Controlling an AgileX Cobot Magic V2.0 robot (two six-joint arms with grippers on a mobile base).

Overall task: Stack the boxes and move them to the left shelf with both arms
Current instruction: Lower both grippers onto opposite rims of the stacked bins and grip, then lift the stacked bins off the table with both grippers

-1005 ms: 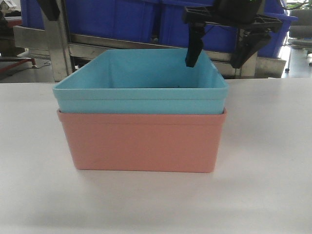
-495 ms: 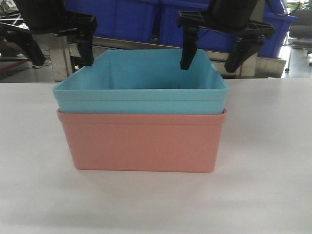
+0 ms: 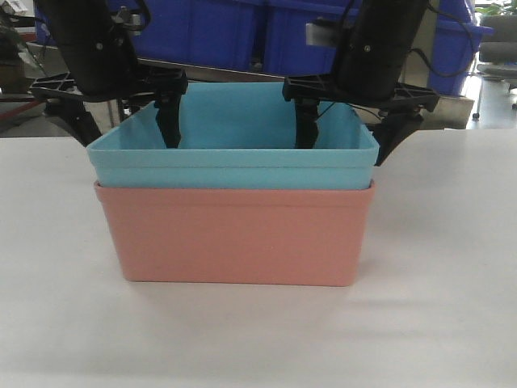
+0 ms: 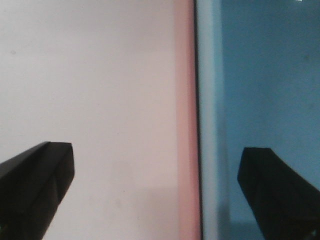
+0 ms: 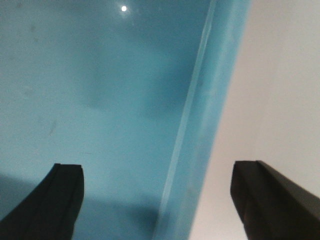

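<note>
**Now: nested and straddled**

On the white table [image 3: 436,267] sits the pink box [image 3: 238,238], with the blue box [image 3: 234,166] nested inside it. The left gripper [image 3: 125,121] and right gripper [image 3: 346,133] hang spread wide. Each straddles one side wall, one finger inside and one outside, gripping nothing.

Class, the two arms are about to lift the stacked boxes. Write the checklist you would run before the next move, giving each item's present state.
1. Light blue box nested level in salmon pink box: ok.
2. Left tool open, astride the left walls of both boxes: ok.
3. Right tool open, astride the blue box's right wall: ok.
4. Tools shut on the walls: not ok, both are open.
5. Inner fingers clear of the box floor: cannot tell, the front wall hides their tips.
</note>
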